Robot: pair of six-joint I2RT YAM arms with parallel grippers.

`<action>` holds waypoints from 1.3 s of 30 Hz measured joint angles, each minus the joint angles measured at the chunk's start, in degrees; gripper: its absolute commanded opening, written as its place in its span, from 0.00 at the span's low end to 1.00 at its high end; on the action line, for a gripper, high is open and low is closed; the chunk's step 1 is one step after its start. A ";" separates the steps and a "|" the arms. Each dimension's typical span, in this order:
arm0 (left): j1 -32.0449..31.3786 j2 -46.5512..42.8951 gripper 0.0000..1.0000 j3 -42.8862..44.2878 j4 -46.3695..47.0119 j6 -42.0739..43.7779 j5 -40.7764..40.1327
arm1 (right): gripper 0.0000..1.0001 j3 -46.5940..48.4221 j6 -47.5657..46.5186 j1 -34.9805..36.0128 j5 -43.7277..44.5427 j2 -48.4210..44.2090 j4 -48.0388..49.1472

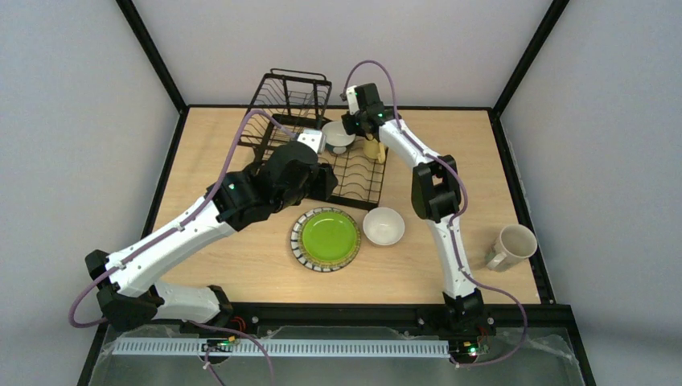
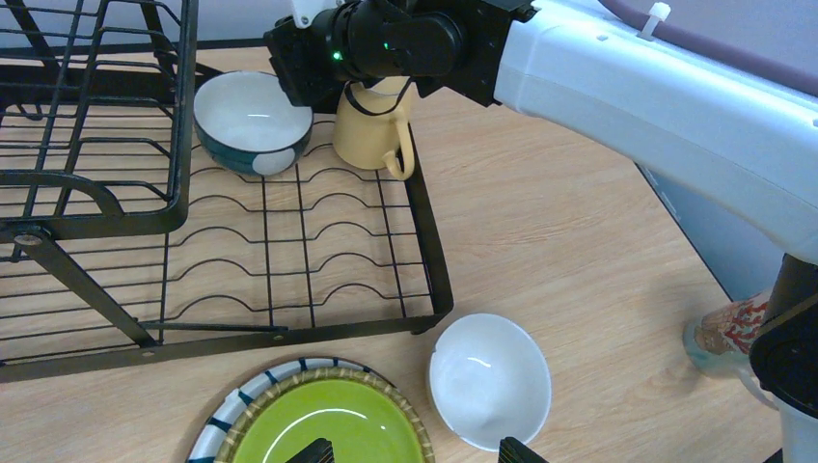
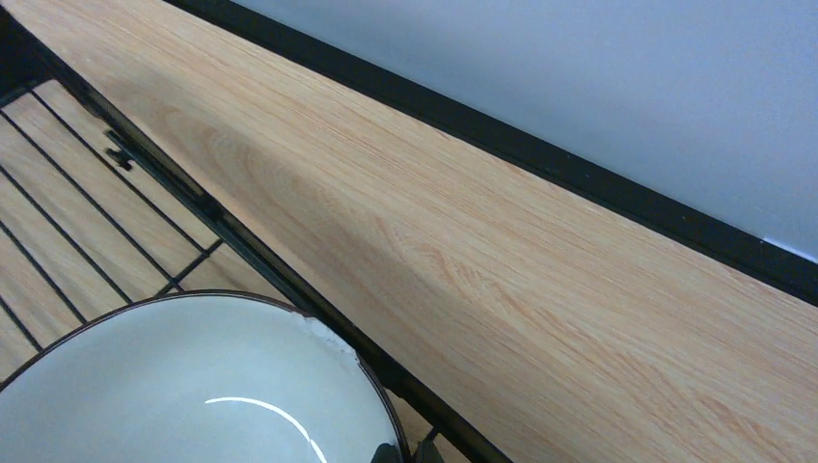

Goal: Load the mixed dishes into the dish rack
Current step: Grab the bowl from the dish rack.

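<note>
Left arm: we see it stretched diagonally from the near-left base, its wrist over the near edge of the dish rack.
Left pincer: spread wide and holding nothing, hanging above the green plate and white bowl.
Right arm: bent at the elbow, with the forearm reaching to the rack's far right corner.
Right pincer: closed at the rim of the blue-outside bowl. We cannot tell whether it nips that rim.
In the rack: the blue-outside bowl and the yellow mug stand side by side on the flat tray.
On the desk: the plate and white bowl lie just beside each other at the rack's front. The cream mug is well apart, near the right edge.
</note>
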 measured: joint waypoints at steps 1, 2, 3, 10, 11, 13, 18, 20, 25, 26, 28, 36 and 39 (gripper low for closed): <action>0.04 0.00 0.99 -0.02 0.00 0.00 0.00 | 0.00 0.22 0.04 0.00 -0.37 0.00 -0.13; 0.04 0.00 0.99 -0.02 0.02 0.00 0.04 | 0.00 0.37 0.07 0.02 -0.61 0.00 -0.15; 0.07 0.00 0.99 -0.02 0.02 -0.02 0.11 | 0.00 0.46 0.07 0.09 -0.79 0.00 -0.09; 0.09 -0.31 0.99 -0.07 0.02 -0.26 0.52 | 0.00 0.55 0.28 0.35 -1.33 0.00 0.07; 0.09 -0.33 0.99 -0.09 0.02 -0.39 0.57 | 0.00 0.55 0.26 0.35 -1.33 0.00 0.07; 0.09 -0.33 0.99 -0.11 0.02 -0.48 0.66 | 0.00 0.55 0.31 0.35 -1.36 -0.04 0.04; 0.09 -0.37 0.99 -0.17 0.17 -0.63 1.01 | 0.18 0.55 0.76 0.35 -1.46 -0.04 -0.04; 0.09 -0.39 0.99 -0.17 0.26 -0.63 1.05 | 0.24 0.55 0.96 0.35 -1.46 -0.04 -0.28; 0.09 -0.39 0.99 -0.17 0.26 -0.63 1.44 | 0.28 0.52 1.25 0.35 -1.57 -0.04 -1.03; 0.09 -0.39 0.99 -0.17 0.26 -0.63 1.46 | 0.28 0.52 1.29 0.35 -1.62 -0.04 -1.11; 0.09 -0.39 0.99 -0.17 0.26 -0.63 1.51 | 0.28 0.52 1.31 0.35 -1.73 -0.04 -1.42; 0.09 -0.39 0.99 -0.17 0.26 -0.61 1.64 | 0.19 0.52 1.53 0.37 -2.78 -0.04 -1.53; 0.09 -0.39 0.99 -0.17 0.26 -0.61 1.64 | 0.10 0.52 1.75 0.48 -3.32 -0.04 -1.53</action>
